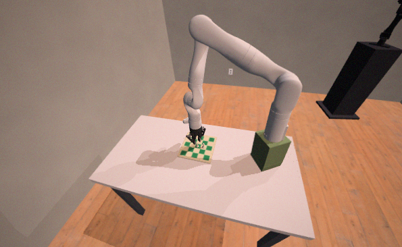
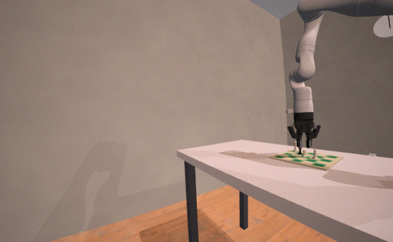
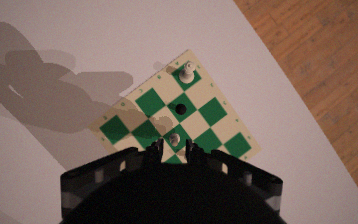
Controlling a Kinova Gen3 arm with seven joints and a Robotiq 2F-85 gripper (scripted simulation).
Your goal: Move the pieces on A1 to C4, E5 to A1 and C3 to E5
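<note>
The green and cream board lies on the table. My gripper points down above it, partly open, and no piece shows held in it. A tall pale piece stands upright on a green corner square. A black piece stands diagonally inward. A short pale piece is on the centre square, just past the fingertips in the wrist view. Another tall pale piece stands beside it, hidden from the wrist view. The edge labels are too small to read surely.
The white table carries the board and the green base block that bears the arm, to the board's right in the top view. The arm's shadow falls across the table and part of the board. A black pedestal stands beyond the table.
</note>
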